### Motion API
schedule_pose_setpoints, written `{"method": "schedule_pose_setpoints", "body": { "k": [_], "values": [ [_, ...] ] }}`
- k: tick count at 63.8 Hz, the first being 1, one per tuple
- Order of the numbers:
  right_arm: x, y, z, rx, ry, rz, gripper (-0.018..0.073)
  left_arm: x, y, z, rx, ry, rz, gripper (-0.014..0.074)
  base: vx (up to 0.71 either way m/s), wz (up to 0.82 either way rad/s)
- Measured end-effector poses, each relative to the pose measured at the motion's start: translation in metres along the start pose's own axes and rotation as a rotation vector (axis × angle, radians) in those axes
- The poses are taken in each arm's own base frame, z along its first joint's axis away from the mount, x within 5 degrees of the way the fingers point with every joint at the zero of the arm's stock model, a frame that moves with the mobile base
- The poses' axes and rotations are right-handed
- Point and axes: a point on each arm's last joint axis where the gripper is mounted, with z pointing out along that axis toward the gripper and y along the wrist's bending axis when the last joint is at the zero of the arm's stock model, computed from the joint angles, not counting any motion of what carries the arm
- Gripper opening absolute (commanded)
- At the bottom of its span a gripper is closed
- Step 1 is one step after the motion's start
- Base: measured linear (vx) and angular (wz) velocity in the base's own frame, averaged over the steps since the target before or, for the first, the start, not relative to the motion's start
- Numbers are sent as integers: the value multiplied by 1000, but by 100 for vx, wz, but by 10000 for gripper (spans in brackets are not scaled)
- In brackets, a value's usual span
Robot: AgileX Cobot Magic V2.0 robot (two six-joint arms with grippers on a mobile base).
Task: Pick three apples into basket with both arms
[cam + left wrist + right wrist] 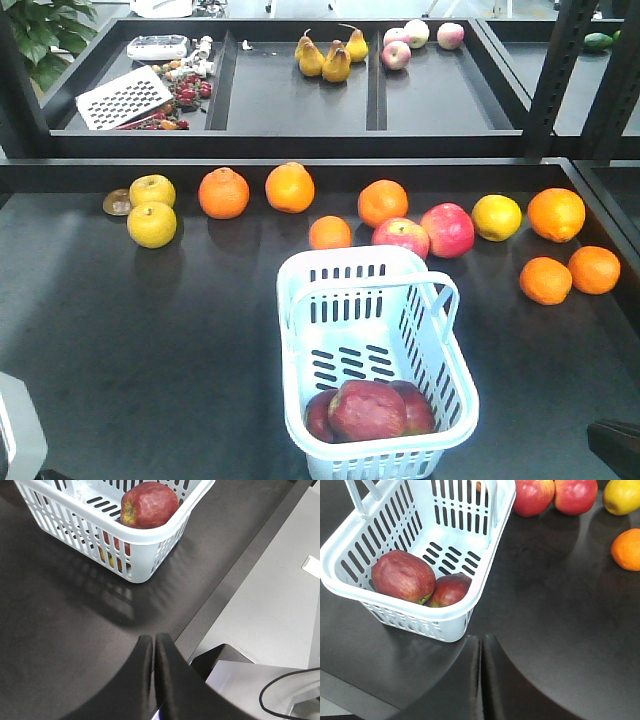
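Observation:
Three dark red apples [366, 409] lie together at the near end of the pale blue-white basket [350, 262], which stands on the dark table with its handle raised. In the left wrist view one apple [149, 504] shows above the basket's rim [150, 536]. My left gripper [153, 638] is shut and empty, low over the table near its front edge, apart from the basket. The right wrist view shows two apples [402, 576] in the basket [470, 592]. My right gripper [482, 639] is shut on nothing, well to the right of the basket.
Behind the basket a row of fruit lies on the table: oranges [223, 193], yellow apples [151, 224] and pinkish-red apples [447, 229]. Two more oranges [545, 280] sit at the right. A raised shelf [300, 100] at the back holds pears, apples and utensils.

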Motion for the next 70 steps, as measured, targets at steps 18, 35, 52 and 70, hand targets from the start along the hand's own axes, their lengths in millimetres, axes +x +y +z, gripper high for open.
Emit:
{"method": "schedule_pose_setpoints", "body": {
  "k": [18,35,52,70],
  "values": [
    [0,0,0,0,0,1,-7,0,0,0,0,0,0,-6,0,0],
    [0,0,0,0,0,1,-7,-3,1,0,-11,-32,-28,-6,0,0],
    [0,0,0,0,0,1,-7,7,14,0,-156,34,-206,-6,0,0],
    [0,0,0,0,0,1,-7,52,26,5,-335,-79,-360,-6,0,0]
  ]
}}
